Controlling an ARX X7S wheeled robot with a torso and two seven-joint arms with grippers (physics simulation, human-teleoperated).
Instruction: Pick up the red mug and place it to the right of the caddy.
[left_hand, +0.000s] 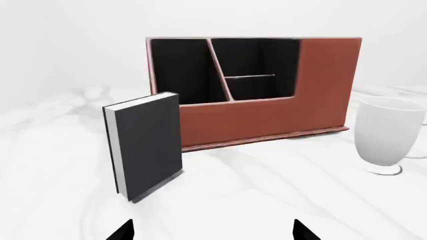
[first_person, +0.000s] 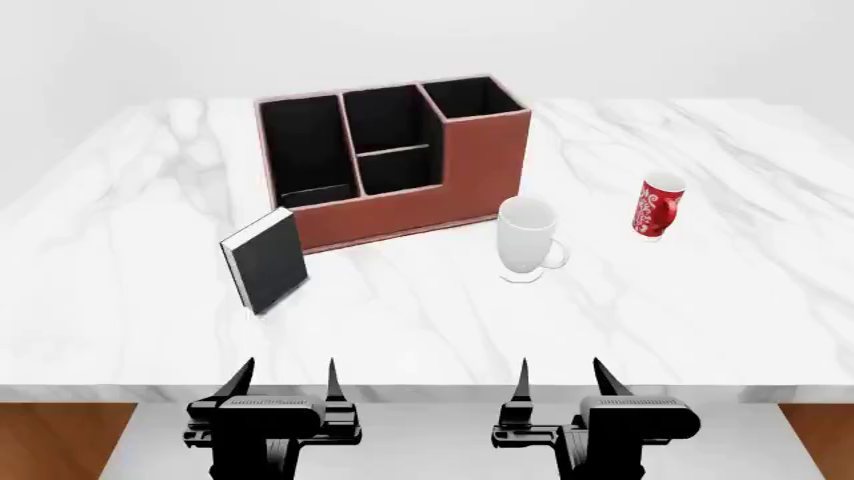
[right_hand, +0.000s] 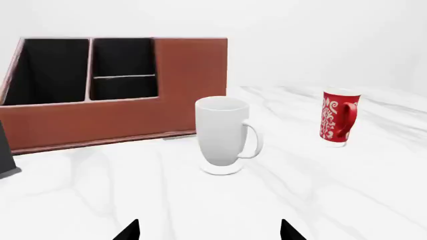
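The red mug (first_person: 657, 208) with a white swirly pattern stands upright on the marble table, right of the caddy and of a white mug; in the right wrist view (right_hand: 339, 123) it is far ahead, handle to the right. The reddish-brown caddy (first_person: 400, 205) with black compartments stands at the table's middle back; it also shows in the left wrist view (left_hand: 320, 90) and the right wrist view (right_hand: 187, 85). My left gripper (first_person: 283, 385) and right gripper (first_person: 561, 383) hover open and empty at the table's near edge, far from the mug.
A plain white mug (first_person: 527, 240) stands between the caddy and the red mug, seen close in the right wrist view (right_hand: 223, 135). A small black book (first_person: 267, 262) stands upright in front of the caddy's left end. The marble table (first_person: 721, 300) spans the view.
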